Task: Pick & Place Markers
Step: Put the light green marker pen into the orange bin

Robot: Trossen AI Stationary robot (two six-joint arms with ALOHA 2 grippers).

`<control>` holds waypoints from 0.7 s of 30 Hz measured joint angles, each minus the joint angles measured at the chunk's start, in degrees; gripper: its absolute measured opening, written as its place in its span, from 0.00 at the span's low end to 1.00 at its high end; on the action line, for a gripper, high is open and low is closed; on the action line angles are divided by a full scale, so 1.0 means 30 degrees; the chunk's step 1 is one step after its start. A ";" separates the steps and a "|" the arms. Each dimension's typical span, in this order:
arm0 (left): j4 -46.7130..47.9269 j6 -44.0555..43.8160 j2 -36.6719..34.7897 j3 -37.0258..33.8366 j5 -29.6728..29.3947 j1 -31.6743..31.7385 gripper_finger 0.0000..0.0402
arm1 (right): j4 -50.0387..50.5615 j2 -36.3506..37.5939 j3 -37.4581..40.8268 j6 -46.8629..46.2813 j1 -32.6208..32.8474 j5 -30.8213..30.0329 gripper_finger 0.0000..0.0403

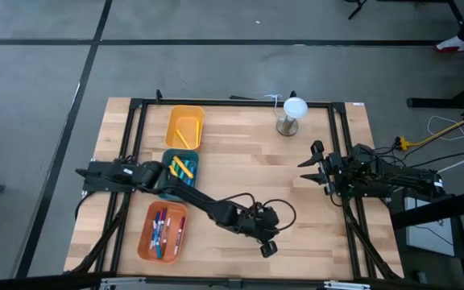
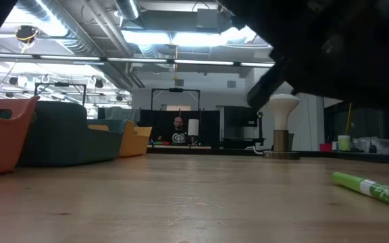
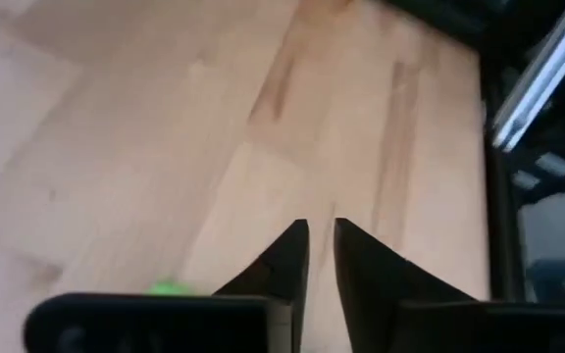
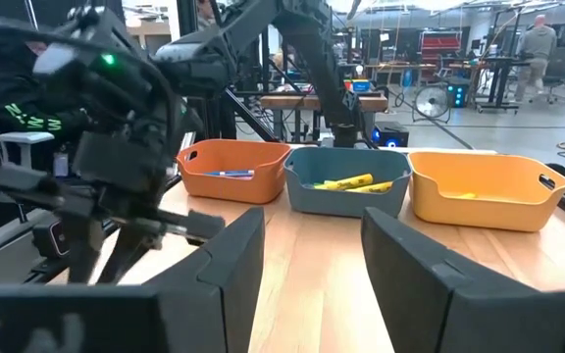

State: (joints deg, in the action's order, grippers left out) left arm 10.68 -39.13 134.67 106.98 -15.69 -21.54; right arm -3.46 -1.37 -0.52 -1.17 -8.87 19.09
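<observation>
We judge the green marker point(image 2: 373, 188) light, stiff and smooth enough to roll, so we would pinch it mid-barrel, across its width. It is a slim bright-green stick with pale print, lying flat on the table point(image 1: 248, 161), well apart from the orange tray point(image 1: 162, 232). Our left gripper point(image 3: 321, 257) hangs over it, fingers nearly together, nothing visibly pinched; our right gripper point(image 4: 302, 265) waits spread.

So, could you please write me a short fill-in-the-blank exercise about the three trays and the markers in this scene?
1. The orange tray holds red and ____ markers.
2. The teal tray sits ____ the orange tray and the yellow tray.
3. The marker lying loose on the table is ____.

Missing words: blue; between; green
</observation>
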 joint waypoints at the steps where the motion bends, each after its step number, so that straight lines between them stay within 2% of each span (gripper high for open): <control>1: 0.0196 0.0000 0.0089 0.0000 0.0165 0.0014 0.11 | -0.0004 -0.0003 -0.0005 -0.0006 -0.0002 -0.0001 0.42; 8: 0.0278 0.0244 0.0733 0.0007 0.2116 0.0118 0.01 | -0.0007 -0.0005 -0.0002 -0.0004 -0.0005 -0.0001 0.42; 16: 0.0673 -0.0201 0.1269 0.0007 0.2931 0.0140 0.01 | 0.0000 -0.0001 -0.0006 -0.0004 0.0001 0.0000 0.42; 21: 0.2298 -0.0821 0.1283 0.0015 0.3575 0.0125 0.01 | -0.0001 0.0000 -0.0006 0.0002 -0.0006 0.0000 0.42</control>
State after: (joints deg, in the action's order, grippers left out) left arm 17.57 -41.60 138.52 107.02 -4.97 -21.17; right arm -3.47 -1.37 -0.54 -1.17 -8.88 19.09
